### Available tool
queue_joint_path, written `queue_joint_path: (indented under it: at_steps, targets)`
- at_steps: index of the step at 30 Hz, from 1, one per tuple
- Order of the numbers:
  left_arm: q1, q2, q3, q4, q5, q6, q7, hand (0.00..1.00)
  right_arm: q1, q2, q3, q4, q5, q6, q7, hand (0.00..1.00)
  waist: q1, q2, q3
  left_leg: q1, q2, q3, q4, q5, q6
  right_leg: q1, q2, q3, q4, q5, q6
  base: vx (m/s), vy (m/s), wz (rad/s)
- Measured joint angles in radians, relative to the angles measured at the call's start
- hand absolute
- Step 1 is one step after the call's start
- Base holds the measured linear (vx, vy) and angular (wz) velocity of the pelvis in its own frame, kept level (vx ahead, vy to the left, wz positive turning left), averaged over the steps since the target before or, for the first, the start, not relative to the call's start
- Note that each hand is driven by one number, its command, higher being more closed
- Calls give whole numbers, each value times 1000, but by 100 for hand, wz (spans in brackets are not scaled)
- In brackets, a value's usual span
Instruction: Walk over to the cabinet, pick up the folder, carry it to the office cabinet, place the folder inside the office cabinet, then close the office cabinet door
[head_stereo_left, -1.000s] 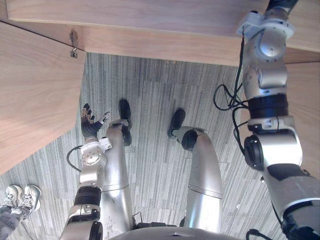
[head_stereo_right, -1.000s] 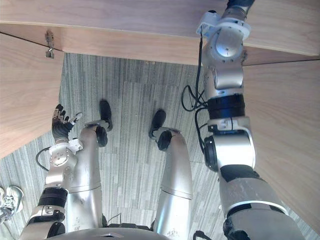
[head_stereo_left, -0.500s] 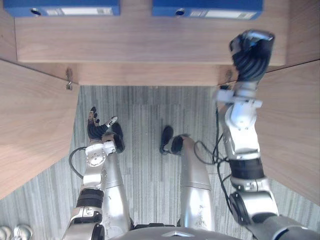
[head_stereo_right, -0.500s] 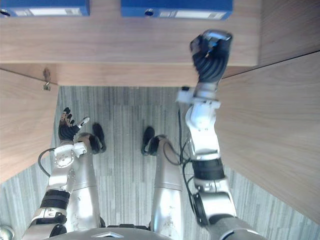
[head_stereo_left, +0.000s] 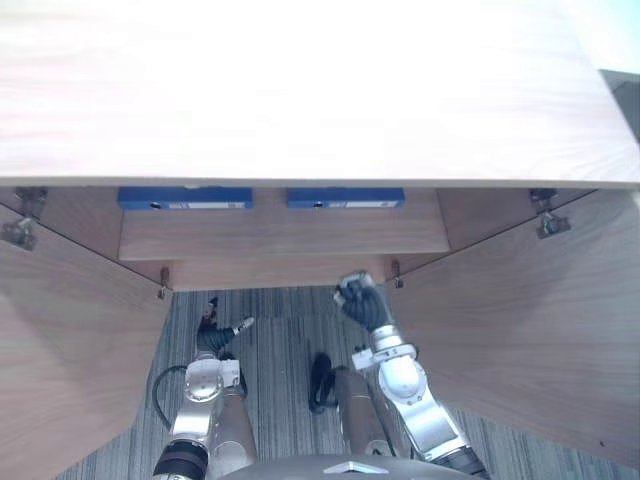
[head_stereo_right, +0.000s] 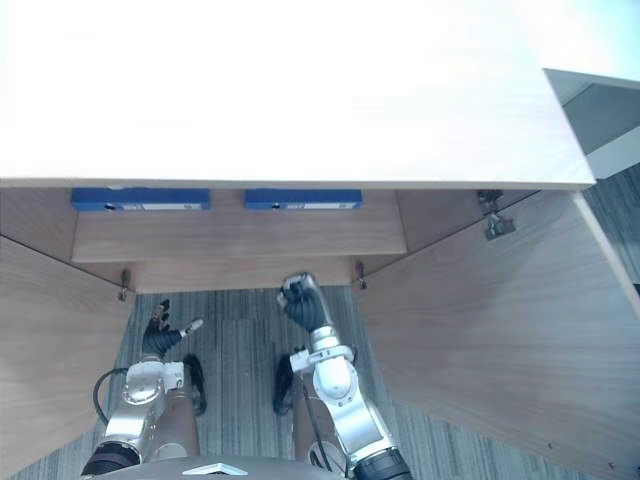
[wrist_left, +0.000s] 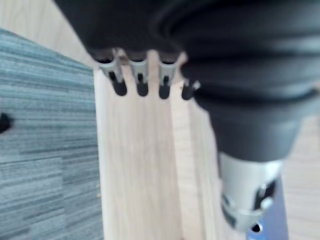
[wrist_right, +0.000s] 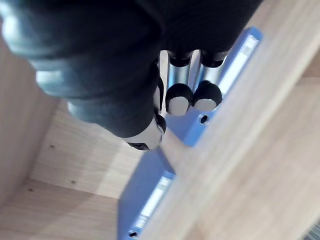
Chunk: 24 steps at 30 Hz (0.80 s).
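Observation:
Two blue folders lie side by side on the shelf of the open wooden cabinet, the left folder (head_stereo_left: 184, 198) and the right folder (head_stereo_left: 345, 198). My right hand (head_stereo_left: 362, 300) hangs in front of the lower shelf edge, below the right folder, fingers curled and holding nothing. Its wrist view shows the curled fingertips (wrist_right: 180, 98) over a blue folder (wrist_right: 235, 65) past the shelf board. My left hand (head_stereo_left: 213, 335) is by the left door, fingers (wrist_left: 120, 86) straight and empty.
Both cabinet doors stand open, the left door (head_stereo_left: 70, 350) and the right door (head_stereo_left: 530, 330), flanking me closely. The pale cabinet top (head_stereo_left: 300, 90) spans the upper view. Grey striped carpet (head_stereo_left: 280, 340) lies below.
The camera has swung up, bringing the cabinet top and both folders into view. My right arm has drawn back out of the cabinet and risen. The left hand has risen.

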Motion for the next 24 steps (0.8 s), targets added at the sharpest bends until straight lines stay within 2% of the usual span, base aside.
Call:
queue_joint_path:
  at_steps: [3,9,13,17,18,24]
  targets:
    - [5,9,-17,58,10,-1,-6,0,-7,8,-36,248,-1,23,6,100,-7,13,-15,110,-37,25,-162,77,0,120,3,3,-196,99,12,67,41,-3]
    - [19,23,-17,130,36,-2,-18,0,-14,20,-164,515,5,60,-4,100,-26,39,-62,282,-100,69,-398,184,7,279,-2,20,-439,228,21,3,25,-8]
    - [28,24,-16,199,36,-1,-20,0,-13,27,-234,634,47,86,-10,100,-33,50,-103,362,-126,77,-515,239,9,324,-7,35,-501,256,23,-51,5,-9]
    - [32,24,-15,266,36,2,-22,0,-12,27,-298,710,102,113,-20,100,-36,49,-122,427,-148,66,-628,285,7,345,-8,37,-531,258,21,-84,16,-3]
    - [35,25,-14,285,37,6,-23,0,-5,31,-321,723,124,117,-21,0,-36,47,-134,433,-158,41,-654,290,6,347,-7,38,-539,258,21,-28,22,-7]
    - [37,21,-14,373,39,26,-27,0,-4,48,-426,792,211,140,-29,0,-49,45,-156,466,-175,24,-655,288,11,396,-16,39,-563,264,33,2,16,3]
